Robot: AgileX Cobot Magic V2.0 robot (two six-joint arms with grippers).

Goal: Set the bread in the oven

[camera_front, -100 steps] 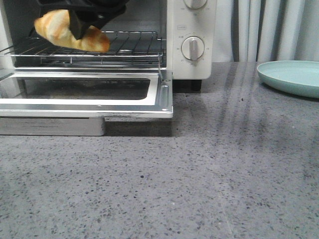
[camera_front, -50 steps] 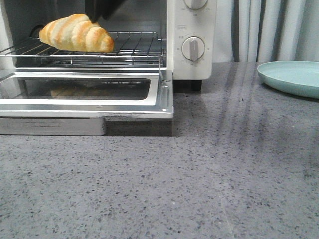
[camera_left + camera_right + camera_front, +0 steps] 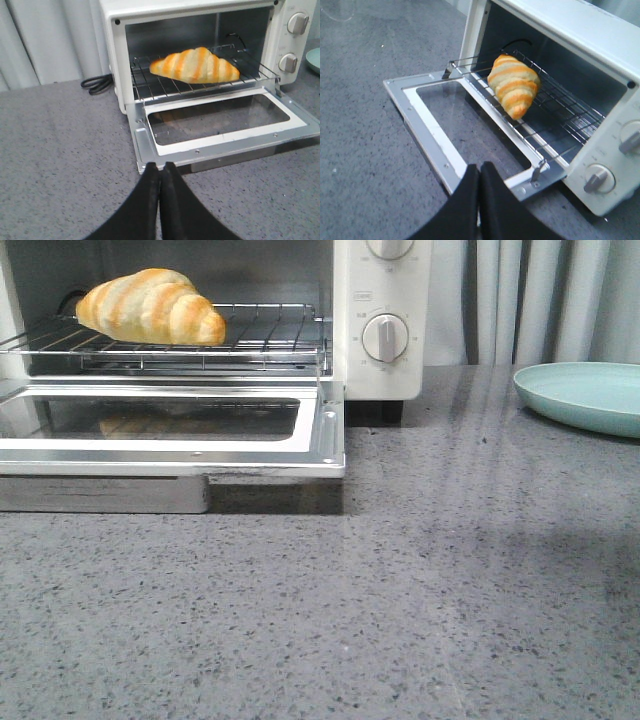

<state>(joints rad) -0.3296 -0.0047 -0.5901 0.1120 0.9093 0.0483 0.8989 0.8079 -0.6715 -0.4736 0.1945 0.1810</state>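
The bread (image 3: 150, 307), a golden-orange striped croissant roll, lies on the wire rack inside the cream-white oven (image 3: 380, 370), whose glass door (image 3: 170, 425) hangs open and flat. The bread also shows in the left wrist view (image 3: 195, 66) and in the right wrist view (image 3: 512, 85). My left gripper (image 3: 160, 166) is shut and empty, held back above the counter in front of the door's corner. My right gripper (image 3: 479, 167) is shut and empty, above the door's front edge. Neither gripper shows in the front view.
A pale green plate (image 3: 585, 395) sits on the grey counter at the right. The open door (image 3: 225, 125) juts out over the counter. A black cable (image 3: 97, 82) lies beside the oven. Round dials (image 3: 385, 337) are on the oven's right panel. Curtains hang behind.
One second ago a gripper held the bread over the rack. It let go, the bread settled on the rack, and the gripper drew back out of the front view.
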